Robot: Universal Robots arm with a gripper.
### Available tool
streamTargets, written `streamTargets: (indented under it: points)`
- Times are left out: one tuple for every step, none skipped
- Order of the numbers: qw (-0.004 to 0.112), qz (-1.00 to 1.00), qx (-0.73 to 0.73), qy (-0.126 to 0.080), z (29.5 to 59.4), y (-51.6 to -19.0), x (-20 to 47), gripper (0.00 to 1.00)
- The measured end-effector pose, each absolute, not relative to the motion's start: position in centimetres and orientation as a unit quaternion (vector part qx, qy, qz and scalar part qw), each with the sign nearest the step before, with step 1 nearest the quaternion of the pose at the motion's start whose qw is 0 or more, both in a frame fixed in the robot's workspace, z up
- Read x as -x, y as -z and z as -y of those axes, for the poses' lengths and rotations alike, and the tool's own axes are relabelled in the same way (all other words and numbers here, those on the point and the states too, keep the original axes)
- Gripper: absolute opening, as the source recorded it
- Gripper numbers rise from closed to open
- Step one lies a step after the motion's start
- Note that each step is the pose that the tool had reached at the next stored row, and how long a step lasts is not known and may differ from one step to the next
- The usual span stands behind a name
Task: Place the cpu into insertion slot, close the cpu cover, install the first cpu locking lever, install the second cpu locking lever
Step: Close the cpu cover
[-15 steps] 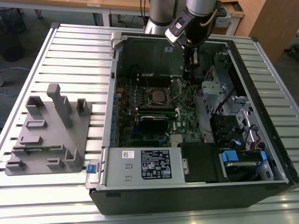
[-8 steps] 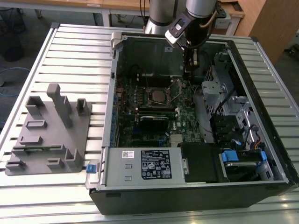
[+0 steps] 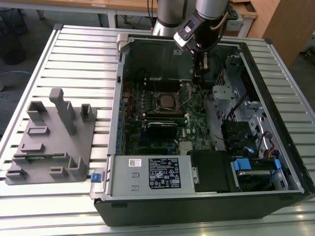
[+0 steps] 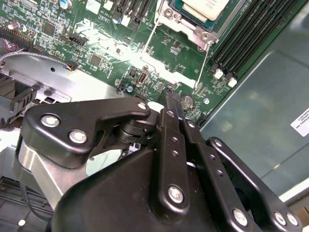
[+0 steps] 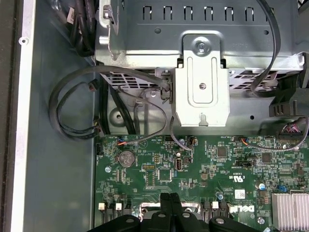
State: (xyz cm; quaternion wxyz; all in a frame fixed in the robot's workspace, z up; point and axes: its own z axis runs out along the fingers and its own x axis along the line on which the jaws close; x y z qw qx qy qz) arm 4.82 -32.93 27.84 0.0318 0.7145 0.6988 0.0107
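Ribbed metal worktop (image 3: 59, 54) carries a grey fixture tray (image 3: 49, 137) on the exterior view's left and an open PC case (image 3: 197, 206) lying on its side. Nearest in the case is a power supply (image 3: 147, 174) w/ white label. Behind it is the green board (image 3: 197, 123), w/ a black ridged module across it.

Mid-board sits the slot (image 3: 165, 102), square w/ a silvery rim. In the second wrist view the cpu (image 4: 205, 7) lies inside the slot (image 4: 192, 30): flat, pale silver-beige top, dark border round it, cut off by the picture's edge. Two thin wire levers (image 4: 150, 43) run out from the slot's corners over the board; can't tell if they're latched.

End effector (image 3: 198, 73) hangs inside the case, farther back and toward the exterior view's right of the slot, apart from it and holding nothing. In both wrist views its black fingers (image 5: 165, 205) are pressed together, tips (image 4: 172, 99) over the board just beside a coin cell (image 4: 187, 100). The first wrist view also shows the end effector (image 5: 170, 197) facing a metal drive cage (image 5: 203, 87) w/ looped grey cables (image 5: 72, 111).

Farthest back the arm (image 3: 211, 10) rises out of the case, wooden furniture (image 3: 280, 19) behind it.
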Motion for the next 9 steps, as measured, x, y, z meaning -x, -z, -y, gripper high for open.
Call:
streamTargets:
  points:
    - [0.032, -0.699, -0.715, -0.011, 32.93, -27.84, -4.81, 0.11]
    - [0.032, -0.699, -0.715, -0.011, 32.93, -27.82, -4.81, 0.11]
    - [0.032, -0.699, -0.715, -0.011, 32.93, -27.81, -4.81, 0.11]
    - [0.032, -0.699, -0.715, -0.011, 32.93, -27.81, -4.82, 0.11]
    - [0.032, -0.699, -0.715, -0.011, 32.93, -27.80, -4.82, 0.11]
    - [0.032, -0.699, -0.715, -0.011, 32.93, -27.77, -4.82, 0.11]
    - [0.032, -0.699, -0.715, -0.011, 32.93, -27.73, -4.82, 0.11]
    - [0.032, -0.699, -0.715, -0.011, 32.93, -27.70, -4.82, 0.11]
    - [0.032, -0.699, -0.715, -0.011, 32.93, -27.67, -4.82, 0.11]
